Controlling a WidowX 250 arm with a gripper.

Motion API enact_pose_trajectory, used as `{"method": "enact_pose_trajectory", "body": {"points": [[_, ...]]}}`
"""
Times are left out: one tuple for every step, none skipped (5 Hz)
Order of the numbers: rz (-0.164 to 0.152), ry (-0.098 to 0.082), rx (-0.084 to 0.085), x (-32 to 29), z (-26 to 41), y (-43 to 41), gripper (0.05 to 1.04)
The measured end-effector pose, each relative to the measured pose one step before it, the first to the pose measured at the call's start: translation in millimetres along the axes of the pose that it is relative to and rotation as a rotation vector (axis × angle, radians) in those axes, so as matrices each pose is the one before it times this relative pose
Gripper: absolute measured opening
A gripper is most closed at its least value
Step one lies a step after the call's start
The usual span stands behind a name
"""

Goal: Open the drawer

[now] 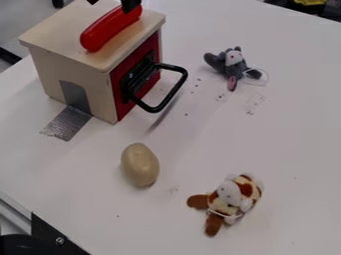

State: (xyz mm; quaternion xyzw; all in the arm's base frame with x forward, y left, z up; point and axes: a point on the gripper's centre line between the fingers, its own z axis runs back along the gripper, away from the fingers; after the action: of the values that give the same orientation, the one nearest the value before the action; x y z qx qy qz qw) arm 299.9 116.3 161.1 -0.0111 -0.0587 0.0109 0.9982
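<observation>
A small wooden box (73, 69) stands at the upper left, taped to the table by a silver strip. Its red drawer front (150, 84) faces right and sits flush with the box, and a black loop handle (176, 89) sticks out from it. On the box top lies a red sausage-shaped toy (110, 27). The black gripper (126, 4) is at the top edge, above the far end of the red toy and well away from the handle; most of it is cut off by the view's edge.
A grey plush mouse (233, 64) lies right of the box. A tan potato-like toy (140, 164) is in front of the box, and a brown and white plush toy (233, 196) lies at the lower right. Black and metal hardware (40, 239) occupies the lower left corner.
</observation>
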Motion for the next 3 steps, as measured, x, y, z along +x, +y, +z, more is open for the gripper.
{"method": "enact_pose_trajectory", "body": {"points": [[0.0054,0.0299,-0.0117,-3.13,-9.95,-0.53,1.000],[-0.0011,0.0266,-0.0108,-22.49,-19.65,-21.19,1.000],[0.0112,-0.0054,-0.0006,-23.50,-6.56,-20.17,1.000]]}}
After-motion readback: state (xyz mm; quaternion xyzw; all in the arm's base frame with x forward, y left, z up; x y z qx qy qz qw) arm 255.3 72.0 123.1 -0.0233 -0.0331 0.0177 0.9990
